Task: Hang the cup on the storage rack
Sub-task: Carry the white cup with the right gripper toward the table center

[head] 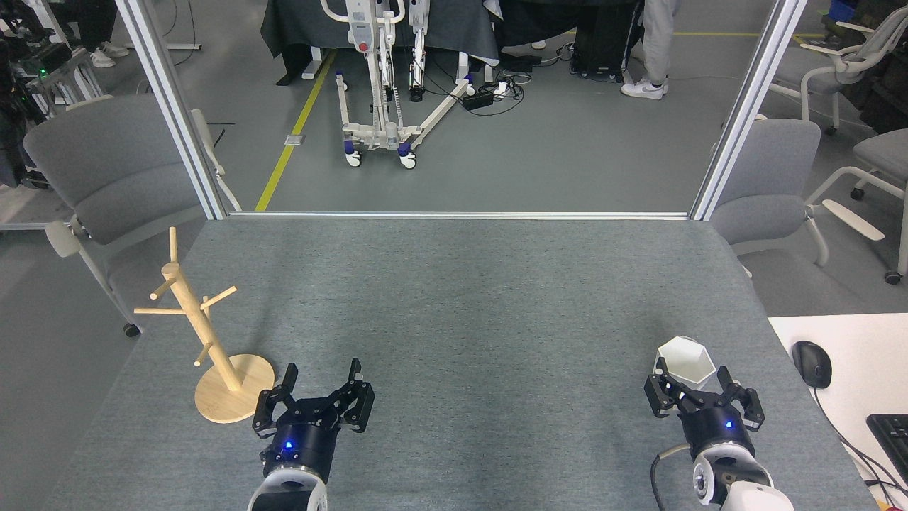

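From the head view, the task had barely begun: the cup (685, 363) stood upright on the table (468, 298) at the right, unhung. The right gripper (694, 380) sat spread open around its near side, gripping nothing. The left gripper (323, 376) waited open and empty beside the storage rack (206, 333), whose pegs were all bare

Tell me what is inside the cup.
The cup shows only bare white inner walls; nothing sticks up out of it. Its bottom is out of sight, and the right gripper covers its lower outside.
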`<action>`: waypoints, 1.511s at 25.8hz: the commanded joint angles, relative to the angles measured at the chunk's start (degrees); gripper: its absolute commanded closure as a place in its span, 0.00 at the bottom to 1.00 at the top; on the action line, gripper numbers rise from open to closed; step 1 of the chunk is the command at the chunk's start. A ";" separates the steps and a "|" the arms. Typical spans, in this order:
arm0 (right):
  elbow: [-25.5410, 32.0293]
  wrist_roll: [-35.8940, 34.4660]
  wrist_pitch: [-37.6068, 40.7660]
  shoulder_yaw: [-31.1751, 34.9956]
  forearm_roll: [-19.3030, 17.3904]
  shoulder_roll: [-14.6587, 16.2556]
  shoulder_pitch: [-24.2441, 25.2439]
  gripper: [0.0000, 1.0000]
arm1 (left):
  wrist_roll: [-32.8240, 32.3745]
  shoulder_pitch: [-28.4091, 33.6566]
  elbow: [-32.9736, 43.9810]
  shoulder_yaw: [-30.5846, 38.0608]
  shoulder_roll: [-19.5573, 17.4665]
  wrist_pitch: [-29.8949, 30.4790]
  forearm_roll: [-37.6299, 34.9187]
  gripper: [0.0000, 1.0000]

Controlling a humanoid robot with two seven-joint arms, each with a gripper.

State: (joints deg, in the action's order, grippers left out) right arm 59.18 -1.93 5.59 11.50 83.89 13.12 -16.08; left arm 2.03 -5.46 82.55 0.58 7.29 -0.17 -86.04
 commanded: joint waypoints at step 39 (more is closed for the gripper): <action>-13.04 0.08 0.03 -1.04 1.54 0.94 -9.06 0.01 | 0.08 -1.92 0.60 0.21 -0.79 -0.35 0.17 0.01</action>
State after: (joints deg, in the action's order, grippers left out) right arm 46.18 -2.06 5.61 10.46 85.48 14.04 -25.17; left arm 1.93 -7.30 83.08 0.79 6.55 -0.65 -85.95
